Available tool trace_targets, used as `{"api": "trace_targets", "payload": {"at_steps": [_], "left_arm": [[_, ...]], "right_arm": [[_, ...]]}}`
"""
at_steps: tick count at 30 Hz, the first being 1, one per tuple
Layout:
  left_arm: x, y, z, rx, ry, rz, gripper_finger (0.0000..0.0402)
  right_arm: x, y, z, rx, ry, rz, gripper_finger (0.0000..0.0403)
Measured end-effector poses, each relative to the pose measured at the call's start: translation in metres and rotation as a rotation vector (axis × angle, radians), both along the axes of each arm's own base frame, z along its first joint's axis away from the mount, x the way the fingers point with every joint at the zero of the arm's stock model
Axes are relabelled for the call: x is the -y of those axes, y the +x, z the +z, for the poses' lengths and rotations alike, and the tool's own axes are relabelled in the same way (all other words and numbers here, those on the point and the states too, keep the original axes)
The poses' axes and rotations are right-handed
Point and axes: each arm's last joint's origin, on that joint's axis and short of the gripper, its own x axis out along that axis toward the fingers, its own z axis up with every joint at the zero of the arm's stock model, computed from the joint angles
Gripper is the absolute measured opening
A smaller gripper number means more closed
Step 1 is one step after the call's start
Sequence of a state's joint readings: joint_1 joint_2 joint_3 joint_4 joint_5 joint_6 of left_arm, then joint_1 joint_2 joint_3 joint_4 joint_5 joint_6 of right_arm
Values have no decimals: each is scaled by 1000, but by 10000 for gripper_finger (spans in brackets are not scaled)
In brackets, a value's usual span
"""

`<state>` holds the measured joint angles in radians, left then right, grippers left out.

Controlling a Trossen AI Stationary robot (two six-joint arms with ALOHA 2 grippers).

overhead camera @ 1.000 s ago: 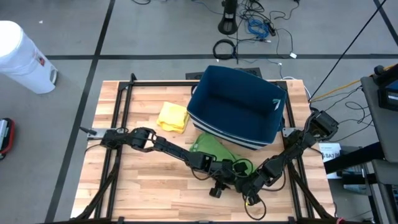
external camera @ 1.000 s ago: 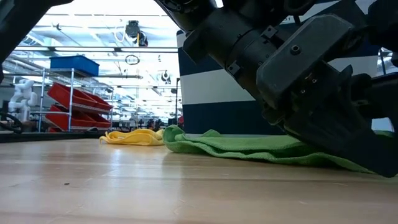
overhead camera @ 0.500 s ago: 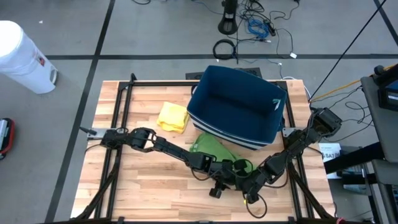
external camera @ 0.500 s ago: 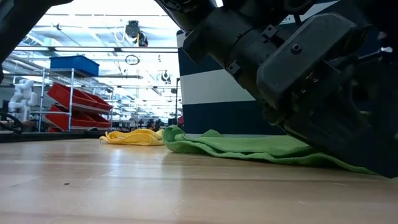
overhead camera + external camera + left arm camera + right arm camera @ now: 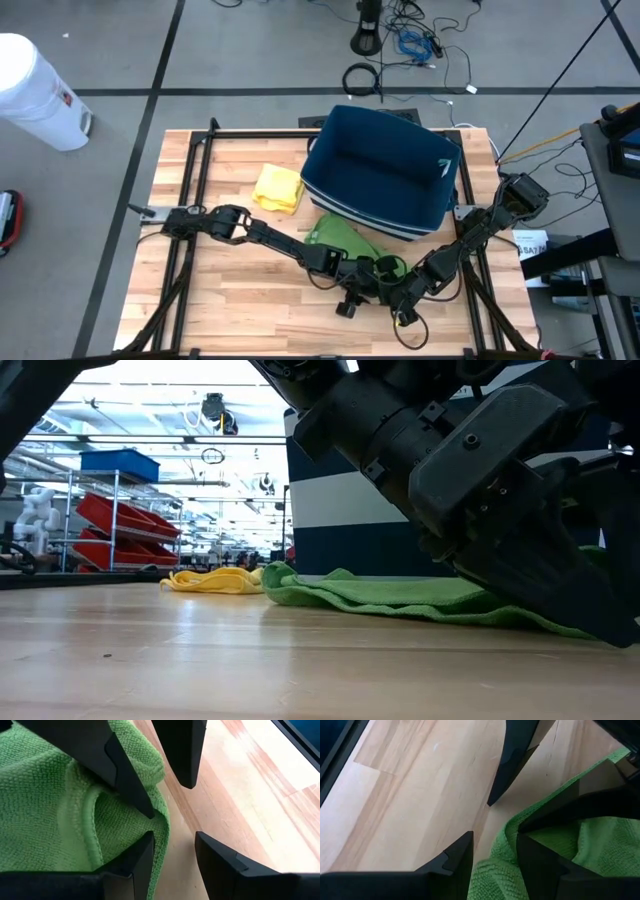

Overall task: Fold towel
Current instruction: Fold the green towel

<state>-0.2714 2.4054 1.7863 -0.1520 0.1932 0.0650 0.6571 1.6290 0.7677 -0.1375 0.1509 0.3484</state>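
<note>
A green towel [image 5: 340, 238] lies crumpled on the wooden table just in front of the blue bin, its underside flat on the boards [image 5: 400, 598]. Both grippers meet nose to nose at its near right corner. My left gripper [image 5: 172, 857] is open; one finger stands over the towel's hemmed edge [image 5: 162, 837], the other over bare wood. My right gripper [image 5: 492, 857] is open too, and a bunched bit of the towel [image 5: 495, 865] lies between its fingers. In the high view the two grippers [image 5: 388, 285] cover that corner. My left gripper comes slanting down from the table's left. One finger [image 5: 142, 857] stands at the towel's hemmed edge; whether it touches the cloth I cannot tell. My right gripper comes slanting down from the table's right. Its fingers [image 5: 537, 857] flank a raised fold at the towel's corner; I cannot tell whether they touch it.
A big blue bin [image 5: 385, 170] stands right behind the towel. A yellow cloth [image 5: 278, 187] lies crumpled to the bin's left. Black frame rails [image 5: 190, 200] run along the table's sides. Bare boards stretch over the near left [image 5: 240, 300].
</note>
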Motion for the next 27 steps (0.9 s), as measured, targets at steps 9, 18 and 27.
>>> {"api": "trace_targets", "payload": {"at_steps": [9,18,27], "left_arm": [[0,0,0,2,3,0,153],[0,0,0,8,6,-8,153],[1,1,0,15,7,-9,153]], "right_arm": [[-1,2,-2,7,6,-2,137],[-3,4,-12,12,-53,67,137],[-3,-1,-15,-112,57,31,137]]}}
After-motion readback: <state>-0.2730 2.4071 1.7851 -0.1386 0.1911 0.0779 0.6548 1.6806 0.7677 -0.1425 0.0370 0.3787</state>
